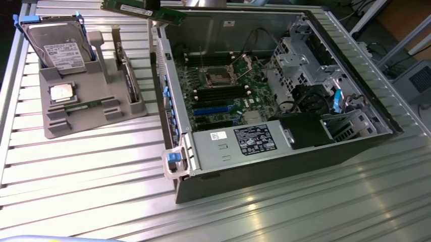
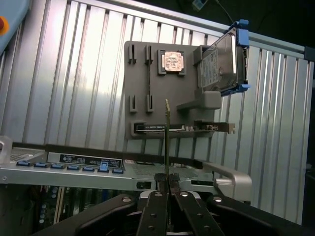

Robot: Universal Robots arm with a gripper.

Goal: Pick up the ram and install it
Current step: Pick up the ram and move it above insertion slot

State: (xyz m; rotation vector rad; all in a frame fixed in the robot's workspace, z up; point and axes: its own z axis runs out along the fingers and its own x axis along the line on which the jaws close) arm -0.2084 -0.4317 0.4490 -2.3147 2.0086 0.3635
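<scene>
Strong light from above glares off the ribbed table [image 1: 101, 171], bleaching broad white bands in both views. The case [image 1: 222, 189] interior is dimmer, its outer wall in shadow. The ram [image 2: 167, 132] edge shows a thin gleam against the evenly lit tray [image 2: 184, 86]

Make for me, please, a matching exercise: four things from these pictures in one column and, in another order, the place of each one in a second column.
Things:
1. ram
2. hard drive
3. CPU chip
4. motherboard

Places:
A. lying flat on the grey holder
B. inside the open case
C. gripped in the claw
D. standing on edge in the grey holder

Pairs: 1-C, 2-D, 3-A, 4-B
</scene>
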